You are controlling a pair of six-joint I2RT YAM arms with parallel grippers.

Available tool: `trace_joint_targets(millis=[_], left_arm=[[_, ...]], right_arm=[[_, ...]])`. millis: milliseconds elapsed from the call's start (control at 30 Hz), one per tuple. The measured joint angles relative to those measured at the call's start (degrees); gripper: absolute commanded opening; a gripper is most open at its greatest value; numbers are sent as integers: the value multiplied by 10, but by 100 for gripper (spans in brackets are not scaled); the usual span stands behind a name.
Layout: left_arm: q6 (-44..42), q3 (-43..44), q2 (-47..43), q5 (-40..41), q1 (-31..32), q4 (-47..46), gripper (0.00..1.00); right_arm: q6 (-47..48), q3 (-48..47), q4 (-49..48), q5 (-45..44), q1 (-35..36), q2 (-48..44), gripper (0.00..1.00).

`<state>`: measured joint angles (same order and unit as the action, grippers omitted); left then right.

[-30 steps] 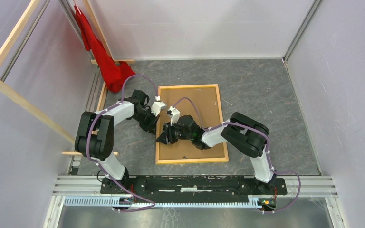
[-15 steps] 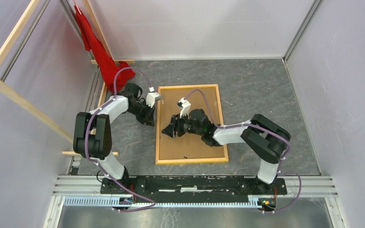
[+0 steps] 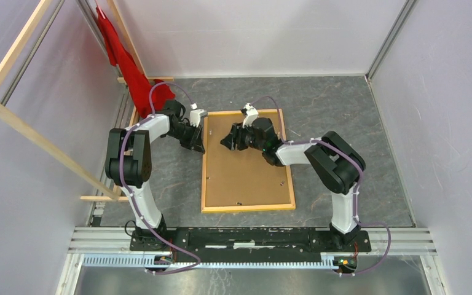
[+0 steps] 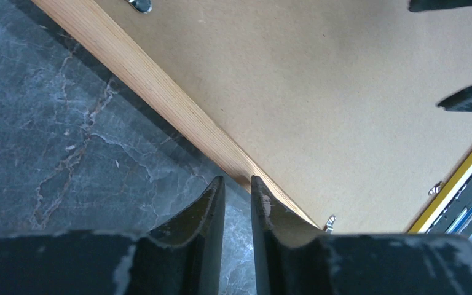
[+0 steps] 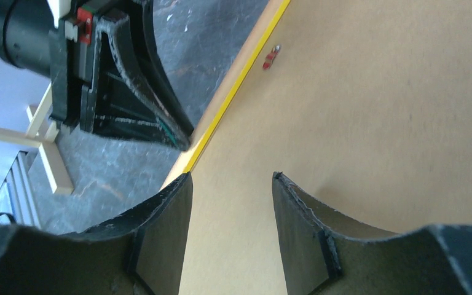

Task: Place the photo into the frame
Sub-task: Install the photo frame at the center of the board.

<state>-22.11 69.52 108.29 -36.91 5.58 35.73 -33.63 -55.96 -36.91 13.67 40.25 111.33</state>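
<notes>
The frame point(image 3: 204, 184) lies face down on the grey table, light wood back up, with a yellow strip along its edge point(image 5: 233, 92). A brown backing board point(image 3: 246, 175) fills it. The photo is hidden. My left gripper point(image 3: 200, 146) sits low at the frame's left border near the far corner. In the left wrist view its tips point(image 4: 237, 179) stand a narrow gap apart at the wood edge point(image 4: 153, 92), with nothing between them. My right gripper point(image 3: 226, 140) hovers over the far part of the board point(image 5: 375, 110). Its jaws point(image 5: 232, 176) are open and empty.
A red cloth point(image 3: 129, 67) hangs at the far left corner beside wooden slats point(image 3: 31, 135). Small metal tabs point(image 4: 330, 221) sit along the frame's inner edge, and one tab shows red point(image 5: 270, 57). White walls close in the back and both sides.
The right gripper moved from the board's middle toward its far end and opened wider. The left gripper slid farther along the left border and its jaws parted slightly.
</notes>
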Motion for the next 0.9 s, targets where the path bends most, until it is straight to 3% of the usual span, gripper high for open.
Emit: trace_joint_targets(millis=[167, 400, 900], left_arm=[[11, 9, 10, -11, -4, -2, 14], [12, 10, 17, -30, -9, -4, 12], [12, 10, 19, -39, -10, -7, 11]], right_arm=[[8, -91, 22, 12, -10, 70, 54], [10, -203, 50, 30, -14, 161, 53], [-5, -303, 65, 48, -12, 239, 50]])
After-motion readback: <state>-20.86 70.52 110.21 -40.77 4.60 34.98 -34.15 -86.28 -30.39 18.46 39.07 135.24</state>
